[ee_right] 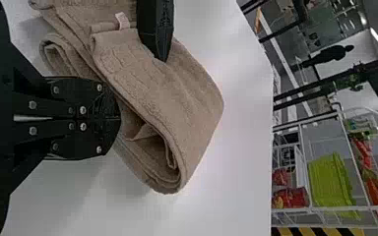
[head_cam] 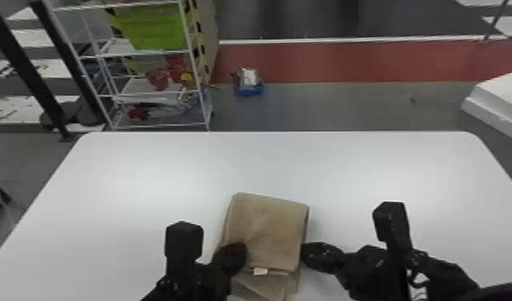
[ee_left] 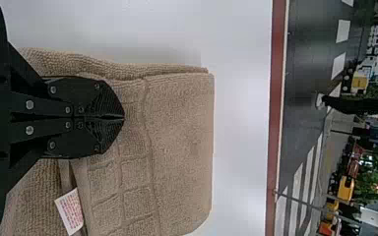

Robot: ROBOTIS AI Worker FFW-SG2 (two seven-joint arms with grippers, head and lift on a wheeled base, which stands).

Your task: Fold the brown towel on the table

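In front of you the towel (head_cam: 271,232) lay folded in layers on the tabletop (head_cam: 147,172), label (head_cam: 261,271) toward you; your left gripper (head_cam: 238,253) was over its left side, jaws together; your right gripper (head_cam: 308,254) was at its right edge, jaws likewise closed

Pretty bright in here tbh. The white table (head_cam: 267,156) has two soft glare patches in the head view, one toward each side, and the brown towel (head_cam: 267,232) gets only faint, fuzzy-edged shadows beside it. Strip lights (ee_right: 375,35) glow white overhead in the right wrist view's background. The left gripper (head_cam: 237,255) and right gripper (head_cam: 309,255) go nearly solid black, with little glints on their screws up close. Head view's kinda blurry, and the tag's (ee_left: 70,211) print is mush.
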